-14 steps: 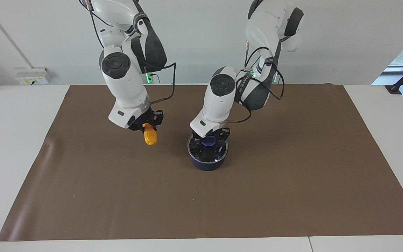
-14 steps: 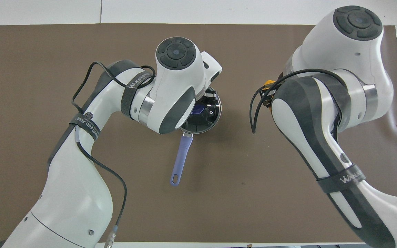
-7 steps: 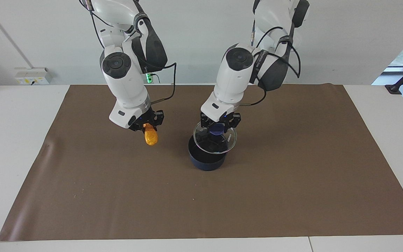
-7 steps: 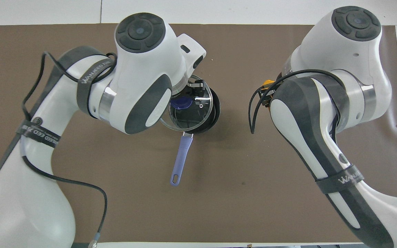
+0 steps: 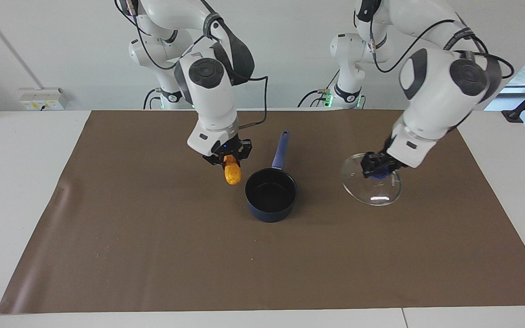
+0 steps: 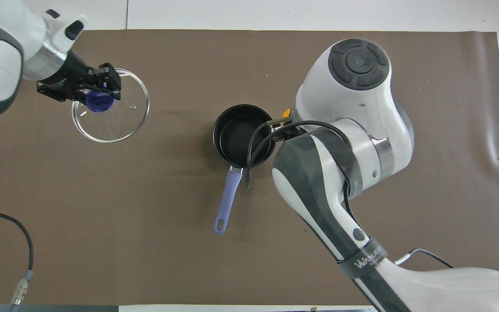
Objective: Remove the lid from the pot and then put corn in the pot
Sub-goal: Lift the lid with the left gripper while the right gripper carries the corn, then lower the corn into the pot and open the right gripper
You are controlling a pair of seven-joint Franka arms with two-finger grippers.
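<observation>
The pot stands open mid-mat, its handle pointing toward the robots; it also shows in the overhead view. My right gripper is shut on the corn, which hangs upright just beside the pot's rim, toward the right arm's end. In the overhead view only a yellow bit of the corn shows past the arm. My left gripper is shut on the blue knob of the lid and holds it tilted, high over the mat toward the left arm's end; the lid also shows in the overhead view.
A brown mat covers most of the white table. The mat is wrinkled near its edge at the right arm's end. A wall socket sits at the table's robot side.
My left gripper has carried the lid off the pot and up toward the left arm's end. My right gripper has moved the corn from away to right beside the pot's rim.
</observation>
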